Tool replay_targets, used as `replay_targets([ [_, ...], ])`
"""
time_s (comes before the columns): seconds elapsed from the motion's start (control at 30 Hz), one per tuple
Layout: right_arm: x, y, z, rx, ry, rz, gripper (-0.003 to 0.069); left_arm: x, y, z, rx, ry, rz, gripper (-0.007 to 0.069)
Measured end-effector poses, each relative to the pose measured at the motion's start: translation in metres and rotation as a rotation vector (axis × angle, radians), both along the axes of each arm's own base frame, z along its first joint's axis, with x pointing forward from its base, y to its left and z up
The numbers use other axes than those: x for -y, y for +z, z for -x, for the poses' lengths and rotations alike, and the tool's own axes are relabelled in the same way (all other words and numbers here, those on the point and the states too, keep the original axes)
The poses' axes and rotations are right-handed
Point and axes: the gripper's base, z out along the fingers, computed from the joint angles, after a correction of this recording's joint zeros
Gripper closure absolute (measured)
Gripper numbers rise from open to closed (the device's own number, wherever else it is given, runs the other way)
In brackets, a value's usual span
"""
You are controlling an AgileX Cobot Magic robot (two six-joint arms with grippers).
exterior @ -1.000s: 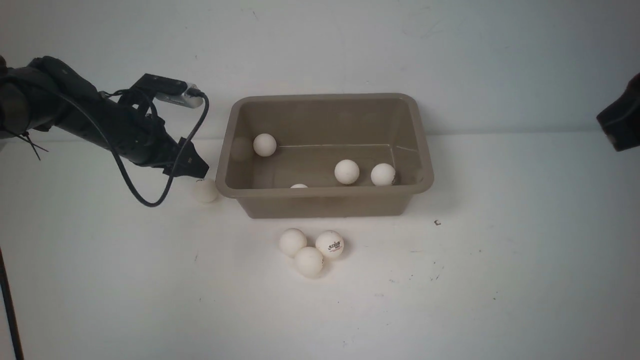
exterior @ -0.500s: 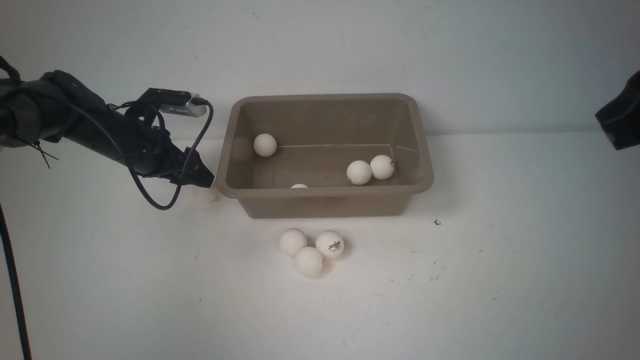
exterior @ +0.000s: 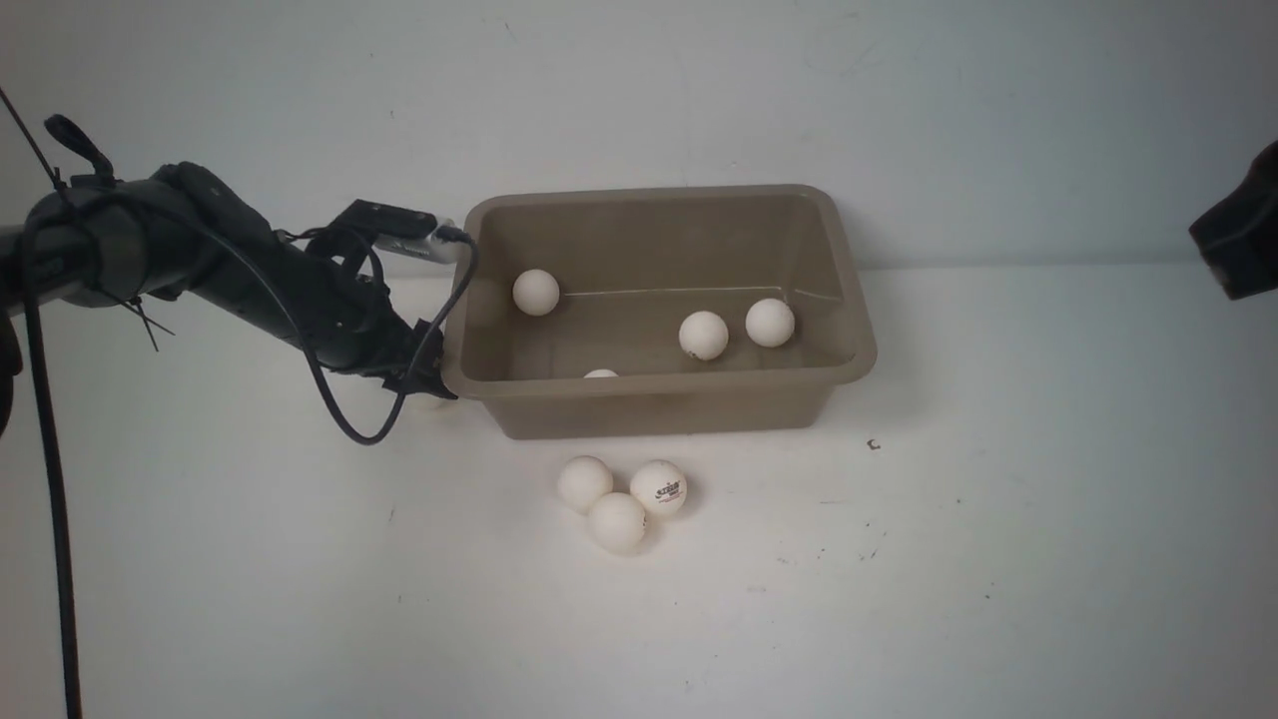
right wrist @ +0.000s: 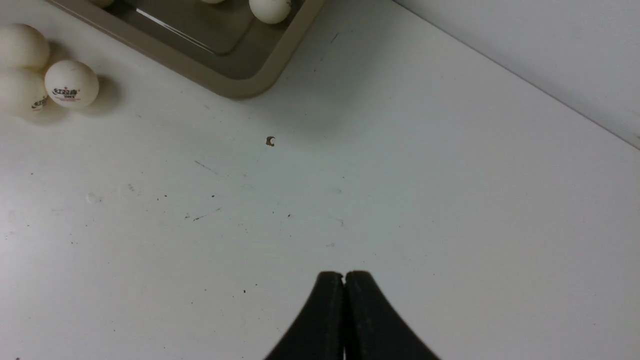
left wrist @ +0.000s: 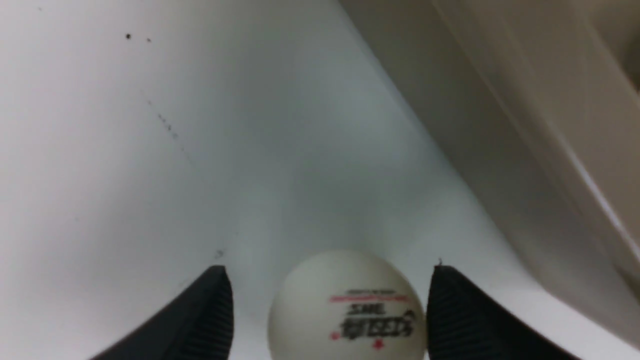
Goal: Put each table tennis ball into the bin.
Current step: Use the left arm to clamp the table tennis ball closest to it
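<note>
White table (exterior: 998, 559): 4 balls (exterior: 704, 335) contained in bin (exterior: 659, 407), 3 balls (exterior: 617, 522) clustered nearer. Logo ball (left wrist: 345, 310) at bin's left straddled by spread left gripper (left wrist: 330, 271); right gripper (right wrist: 344, 280) pinched closed.

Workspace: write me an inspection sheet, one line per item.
Surface: white table, lightly scuffed and speckled.
Job's things: bin holds four balls; three balls cluster before its front wall; a logo ball lies by its left wall.
Clutter: one small dark fleck near the bin's front right corner.
Grippers: left gripper, jaws open either side of the logo ball; right gripper, jaws shut, empty.
Cables: black cable hangs in a loop by the left gripper; a second cable hangs at the far left.
Surroundings: plain pale wall behind.
</note>
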Motion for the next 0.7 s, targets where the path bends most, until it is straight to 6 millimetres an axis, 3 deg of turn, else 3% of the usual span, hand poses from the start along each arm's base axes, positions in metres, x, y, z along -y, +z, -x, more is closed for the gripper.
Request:
replay_targets([
  [0.17, 0.0, 0.0, 0.0, 0.002, 0.004, 0.003, 0.0675, -0.001, -0.001, -0.001, 0.004, 0.02, -0.022, 0.0272],
  [0.4, 0.0, 0.0, 0.0, 0.004, 0.009, 0.006, 0.0675, -0.005, 0.003, -0.002, 0.015, 0.039, -0.064, 0.0272],
  [0.53, 0.0, 0.0, 0.0, 0.004, 0.009, 0.007, 0.0675, -0.014, 0.029, 0.0, 0.061, 0.089, -0.119, 0.0272],
  [0.7, 0.0, 0.0, 0.0, 0.004, 0.009, 0.007, 0.0675, -0.017, 0.089, 0.01, 0.18, 0.139, -0.146, 0.0272],
])
